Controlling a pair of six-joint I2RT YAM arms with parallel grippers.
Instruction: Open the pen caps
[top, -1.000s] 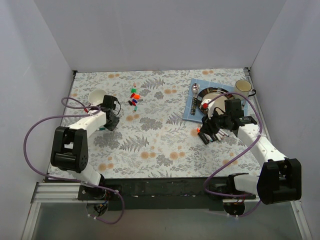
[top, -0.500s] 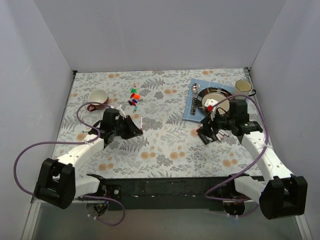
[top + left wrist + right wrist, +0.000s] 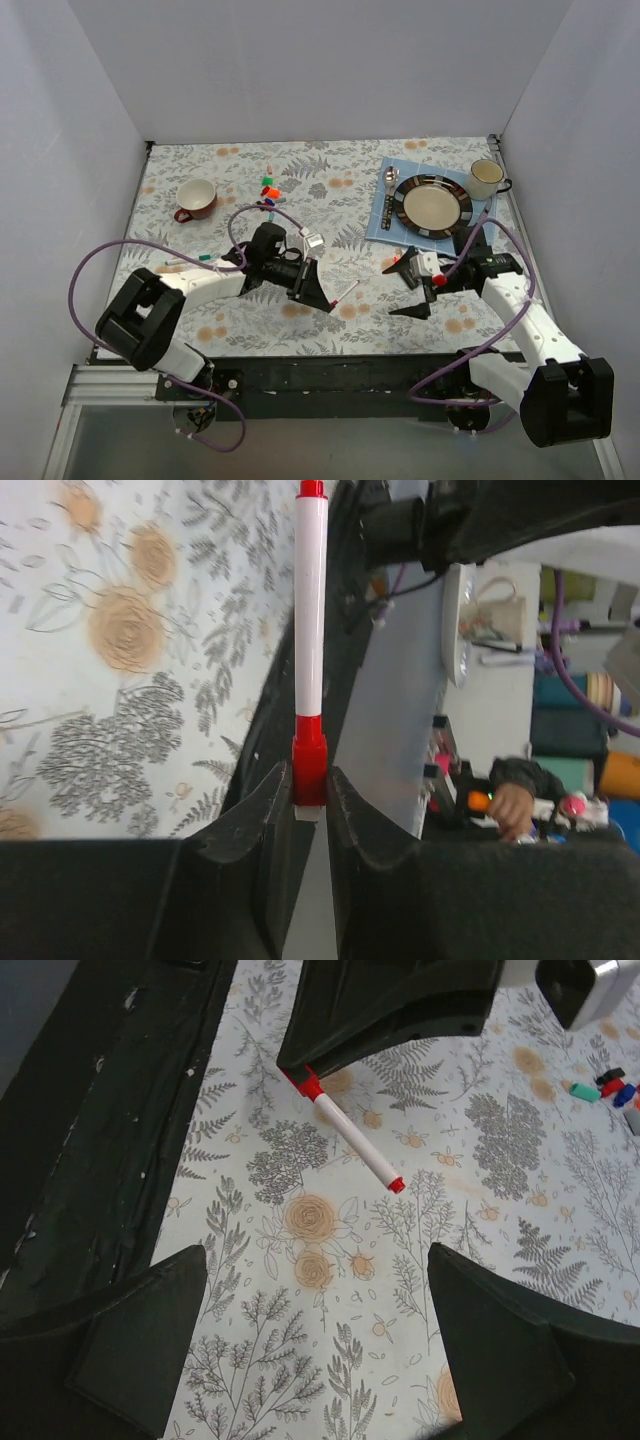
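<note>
Left wrist: left claw (image 3: 308, 780) is pinching the pen (image 3: 310, 610) by its red cap (image 3: 309, 760), over the bench (image 3: 120, 730). I'm holding the right claw (image 3: 315, 1260) wide, short of it; closing off-centre risks levering the pen loose.

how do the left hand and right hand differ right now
The left hand is shut on the end of a red-tipped white pen; the right hand is wide open and holds nothing. The left hand is near the middle of the table; the right hand is nearer the plate, facing the pen's free tip. Both are black and above the floral surface.
</note>
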